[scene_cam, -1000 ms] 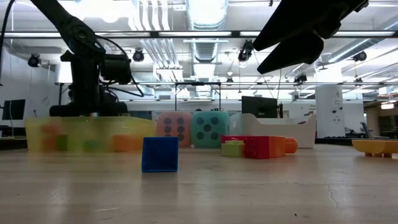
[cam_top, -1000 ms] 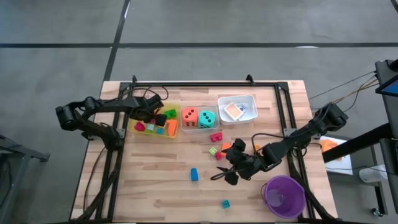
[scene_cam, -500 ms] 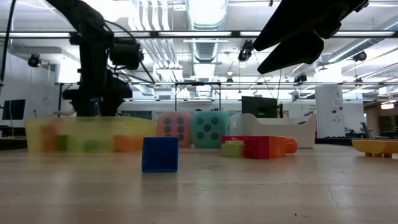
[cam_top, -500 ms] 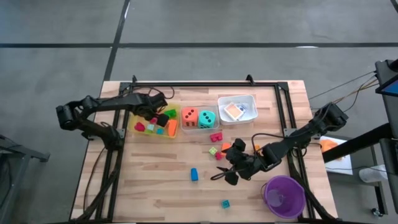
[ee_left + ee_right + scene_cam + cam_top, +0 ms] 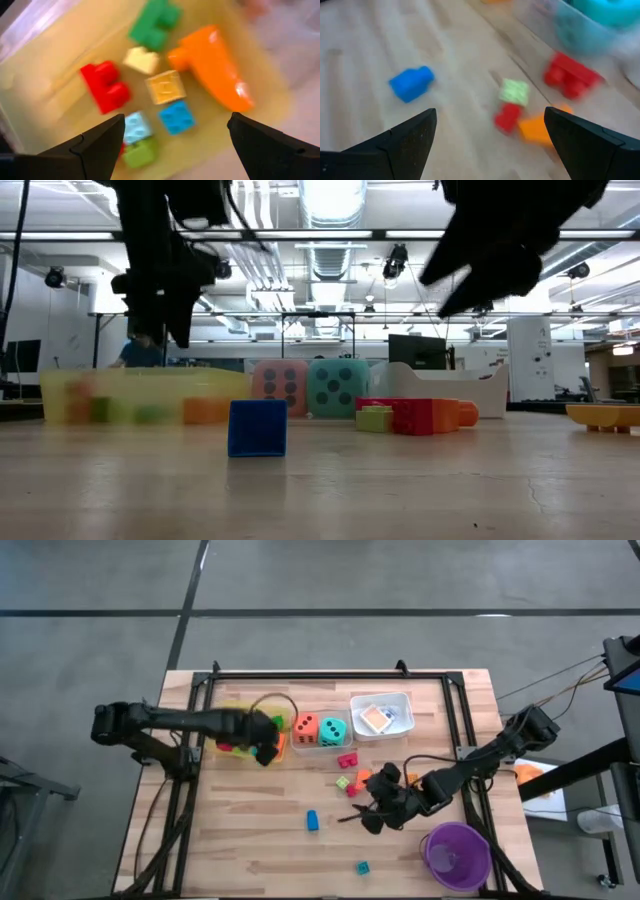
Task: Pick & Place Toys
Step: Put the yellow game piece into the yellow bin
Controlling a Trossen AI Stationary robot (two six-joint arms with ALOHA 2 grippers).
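Left gripper (image 5: 265, 740) over the near right part of the yellow tray (image 5: 226, 710), jaws spread wide, nothing between them. Its wrist view looks down into the tray: red block (image 5: 106, 93), green block (image 5: 154, 23), long orange block (image 5: 215, 67), a small yellow cube (image 5: 165, 87), blue block (image 5: 176, 117), pale blue block (image 5: 136, 126) and light green block (image 5: 138, 155) lying loose on the tray floor. Just right of the yellow tray, the clear tray (image 5: 320, 744) holds the orange die (image 5: 305, 727) and teal die (image 5: 333, 729) side by side. Further right, the white tray (image 5: 400, 700) with small flat cards (image 5: 377, 718) inside. On the bare wood in front of these trays: a pink-red block (image 5: 347, 760), a light green block (image 5: 343, 782), an orange block (image 5: 363, 776), clustered near each other. A lone blue block (image 5: 312, 820) sits mid-table, apart from the cluster; a small teal cube (image 5: 363, 867) lies near the front edge. Right gripper (image 5: 372, 810) above the table just right of the cluster, jaws wide apart, empty; its wrist view shows the blue block and the cluster ahead. Purple cup (image 5: 457, 854) stands at the front right corner, close to the right arm.
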